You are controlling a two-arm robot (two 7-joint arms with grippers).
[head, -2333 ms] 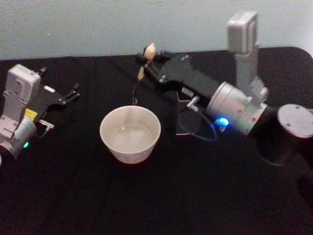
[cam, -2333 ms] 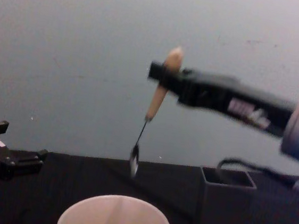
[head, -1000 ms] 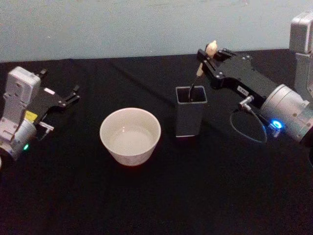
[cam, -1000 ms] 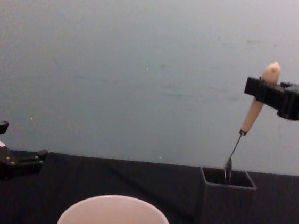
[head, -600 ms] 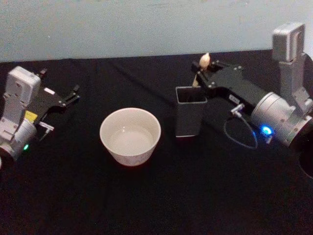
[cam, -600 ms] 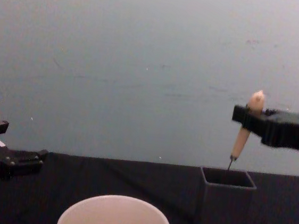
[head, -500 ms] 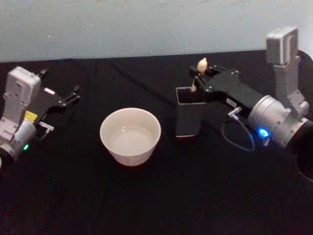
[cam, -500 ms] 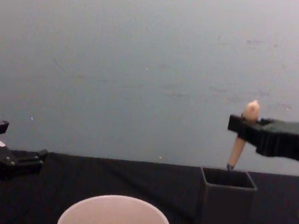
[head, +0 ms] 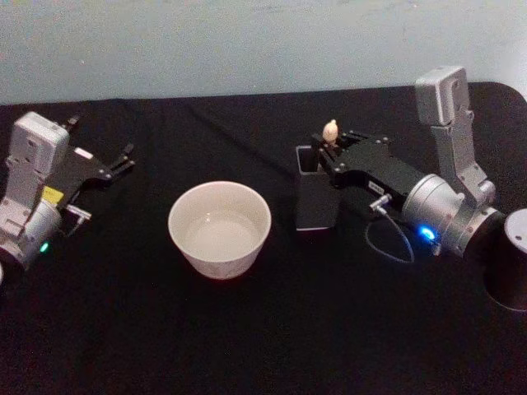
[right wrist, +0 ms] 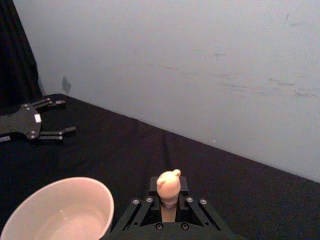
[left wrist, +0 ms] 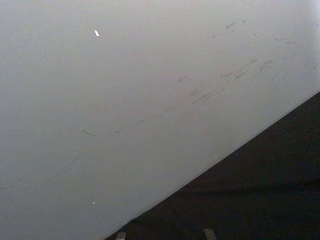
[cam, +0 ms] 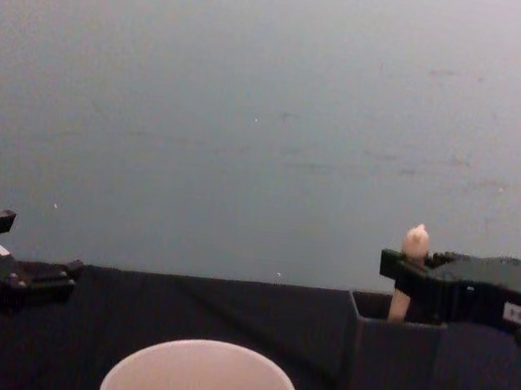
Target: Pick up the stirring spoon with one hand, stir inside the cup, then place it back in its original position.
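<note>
On a black-draped table [head: 272,346] before a pale wall [cam: 269,112], the right pincer [head: 333,148] grasps the stirring spoon [head: 330,132] lowered into the dark holder [head: 313,202], beside the cream cup [head: 219,228]; the left pincer [head: 119,160] rests released.

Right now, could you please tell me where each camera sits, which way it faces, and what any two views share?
Head: high, looking down at the black table; both arms show.
Chest: low, facing the wall; left gripper at the left edge, right gripper at the dark grey square holder.
Left wrist: faces wall and table edge.
Right wrist: looks past its fingers holding the cream-handled stirring spoon.
Shared: head and right wrist both see the cream-white round cup.
</note>
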